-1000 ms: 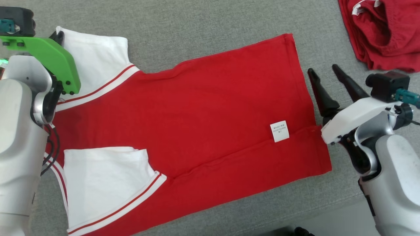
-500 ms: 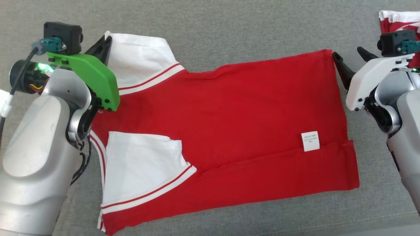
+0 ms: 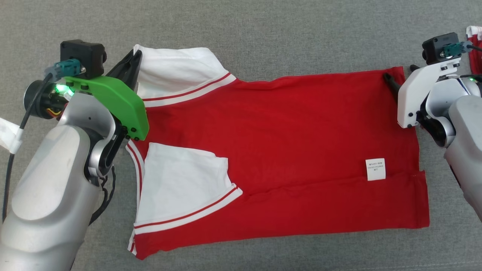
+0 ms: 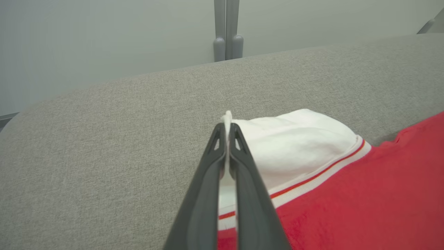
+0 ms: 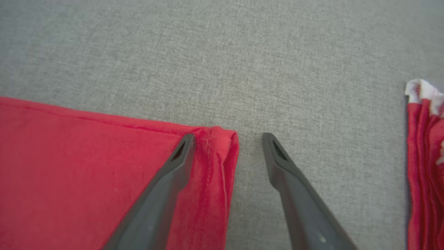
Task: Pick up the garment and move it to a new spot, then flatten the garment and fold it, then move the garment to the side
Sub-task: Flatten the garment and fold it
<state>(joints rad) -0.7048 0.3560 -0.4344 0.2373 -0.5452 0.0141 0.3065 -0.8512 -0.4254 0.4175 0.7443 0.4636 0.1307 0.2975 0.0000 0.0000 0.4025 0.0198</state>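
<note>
One red garment (image 3: 293, 143), left claw (image 4: 227, 128) clamped on its white sleeve (image 4: 298, 139), right claw (image 5: 228, 137) apart astride its hem corner (image 5: 216, 152).

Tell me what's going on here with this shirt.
The robot is working on a red and white shirt spread on a grey surface. Its left gripper is shut on the far white sleeve. Its right gripper is open astride the far hem corner, not yet gripping.
</note>
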